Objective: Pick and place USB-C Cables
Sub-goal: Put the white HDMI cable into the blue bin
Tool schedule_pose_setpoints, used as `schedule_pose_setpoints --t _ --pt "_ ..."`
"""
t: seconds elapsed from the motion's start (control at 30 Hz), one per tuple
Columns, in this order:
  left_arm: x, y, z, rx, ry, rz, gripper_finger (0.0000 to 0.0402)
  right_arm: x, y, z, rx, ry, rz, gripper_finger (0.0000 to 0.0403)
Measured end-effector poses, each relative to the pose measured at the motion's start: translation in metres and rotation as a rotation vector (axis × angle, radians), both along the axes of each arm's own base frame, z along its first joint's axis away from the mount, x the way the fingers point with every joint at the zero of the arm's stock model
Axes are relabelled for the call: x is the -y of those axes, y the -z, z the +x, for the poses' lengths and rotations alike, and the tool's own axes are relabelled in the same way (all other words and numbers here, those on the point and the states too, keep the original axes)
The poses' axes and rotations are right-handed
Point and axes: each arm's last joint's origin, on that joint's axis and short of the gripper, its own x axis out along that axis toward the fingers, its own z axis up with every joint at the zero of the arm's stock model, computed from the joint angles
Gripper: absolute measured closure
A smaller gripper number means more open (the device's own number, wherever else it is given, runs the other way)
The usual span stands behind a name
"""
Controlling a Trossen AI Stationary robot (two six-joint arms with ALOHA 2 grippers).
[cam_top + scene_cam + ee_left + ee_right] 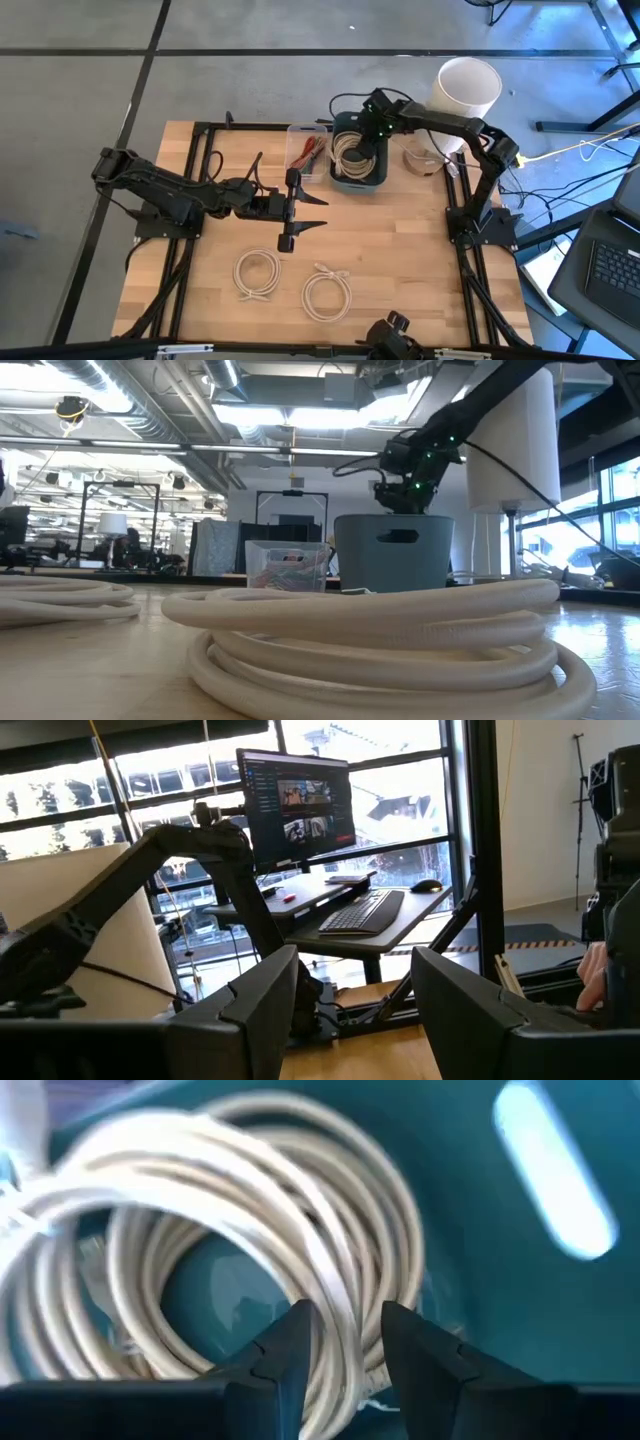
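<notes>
Cream-white USB-C cable coils (352,150) lie in a blue-grey bin (379,178) at the table's far side. My right gripper (345,1325) reaches over this bin from the right and is opening around strands of one coil (230,1200); in the low view the gripper (405,500) stands just above the bin's rim (392,520). Two more coils (257,273) (327,295) lie flat on the near part of the table. Red and green bundles (308,150) sit in a clear box left of the bin. My left gripper (322,213) hovers open over mid-table, touching nothing. My right gripper has a few strands of a cream coil (345,1295) between its two parted fingers, which come from above pointing down into the bin. The fingers lie across the strands at one side of the coil's ring. The rest of the ring reaches away from the fingers inside the bin, over other coils.
A lamp with a white shade (468,85) stands at the table's far right corner, and its round base sits right of the bin. Black frame bars (200,180) run along the left and right sides. Bare wood (400,250) lies between the bin and the near coils.
</notes>
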Motion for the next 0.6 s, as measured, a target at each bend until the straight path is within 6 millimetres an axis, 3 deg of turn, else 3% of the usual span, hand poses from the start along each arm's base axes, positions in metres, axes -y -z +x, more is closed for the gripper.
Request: schedule_pose_setpoints --t 0.17,0.6 --pt "0.0 0.0 0.0 0.0 0.0 0.0 0.021 0.001 -0.017 0.004 0.003 0.019 0.013 0.0275" --pt "0.0 0.0 0.0 0.0 0.0 0.0 0.021 -0.02 -0.023 0.016 -0.051 -0.035 -0.045 0.0274"
